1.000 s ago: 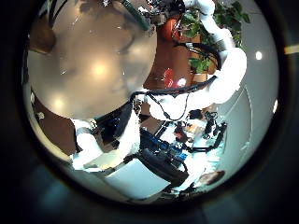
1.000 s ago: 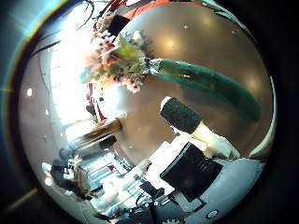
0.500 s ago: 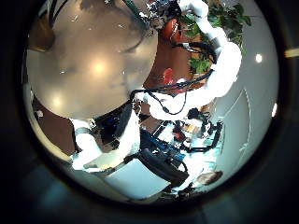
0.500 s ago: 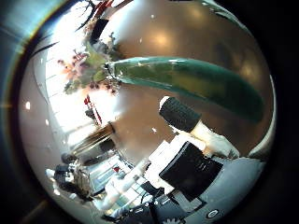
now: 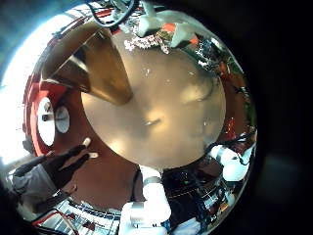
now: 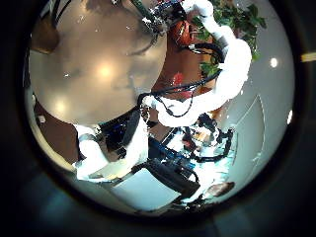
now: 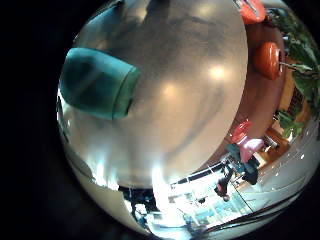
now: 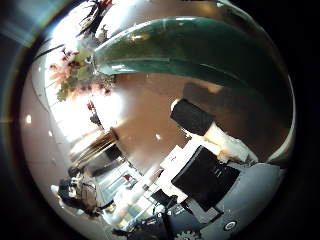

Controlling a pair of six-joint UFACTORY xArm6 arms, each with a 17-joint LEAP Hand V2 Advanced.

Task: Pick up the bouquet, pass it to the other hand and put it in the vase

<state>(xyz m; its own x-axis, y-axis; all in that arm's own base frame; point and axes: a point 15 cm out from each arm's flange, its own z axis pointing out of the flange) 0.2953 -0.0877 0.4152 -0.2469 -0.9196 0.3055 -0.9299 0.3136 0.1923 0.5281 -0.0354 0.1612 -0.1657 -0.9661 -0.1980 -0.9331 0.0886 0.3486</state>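
The bouquet lies on the round table [image 5: 166, 117] near its far edge, wrap beside the right hand [image 5: 147, 15]. In the right thumb side palm view its cone-shaped wrap [image 8: 190, 50] fills much of the picture, close under the palm, with the flower heads [image 8: 75, 70] at one end. A finger [image 8: 205, 125] of the right hand stands straight beside the wrap and is not round it. The right little finger side palm view shows the wrap's end [image 7: 98, 83] on the table [image 7: 190, 120]. The left hand [image 6: 109, 148] hangs relaxed over the table [image 6: 89, 69] and holds nothing.
The right arm [image 6: 222, 59] reaches over the table's far edge in the left thumb side palm view. Chairs [image 7: 265, 58] stand on the floor round the table. A plant [image 6: 232, 15] stands behind the arm.
The wrap has grown much larger in the right thumb side palm view: the right hand has come down close to the bouquet. The left hand's view has barely shifted.
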